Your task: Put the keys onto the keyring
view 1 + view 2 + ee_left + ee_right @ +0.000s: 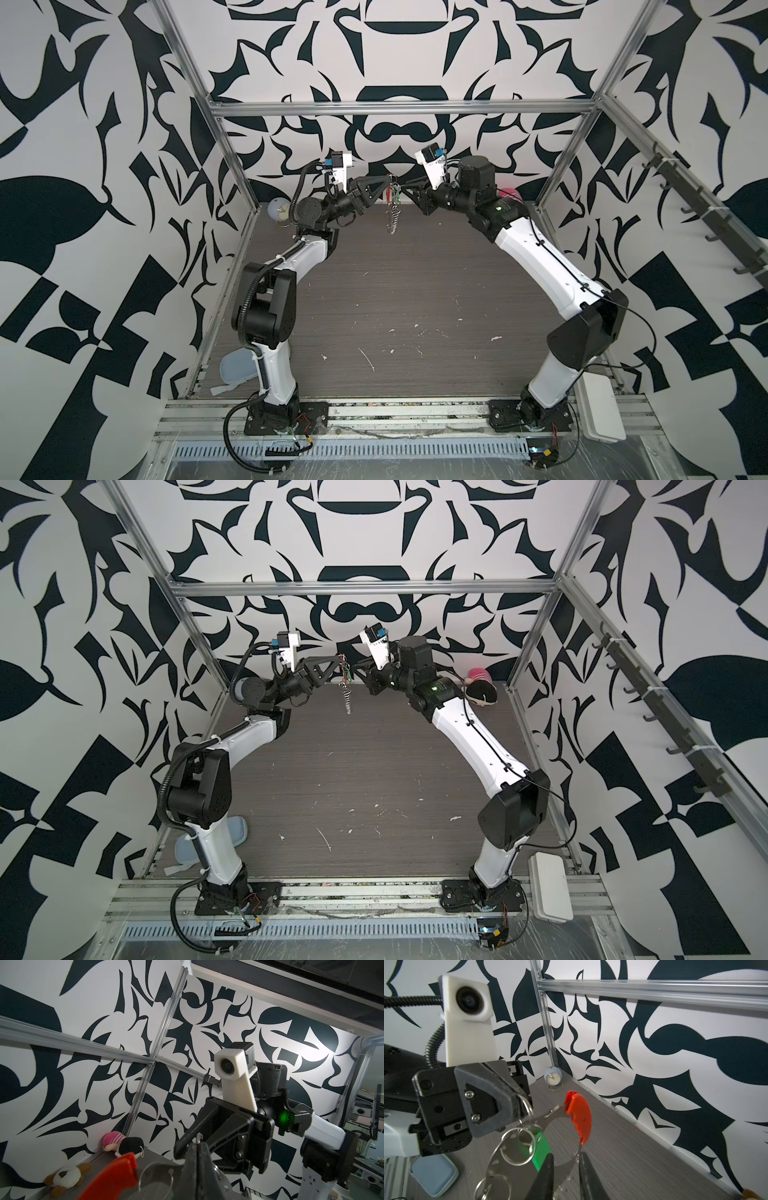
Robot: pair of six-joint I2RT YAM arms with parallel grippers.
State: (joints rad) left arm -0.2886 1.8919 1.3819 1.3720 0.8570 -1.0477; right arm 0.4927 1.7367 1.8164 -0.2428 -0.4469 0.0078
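Note:
Both arms meet high above the back of the table. My left gripper is shut on a small silver ring. The keyring hangs from that ring: a flat silver loop with a red-orange plastic piece and several small rings. The keys' green tag hangs among those rings, partly hidden behind them. My right gripper is open. Its fingers straddle the loop's band just below the red piece, and one finger touches the band's end.
A small round clock stands in the back left corner. Plush toys lie in the back right corner. A light blue pad lies near the left arm's base, and a white box lies front right.

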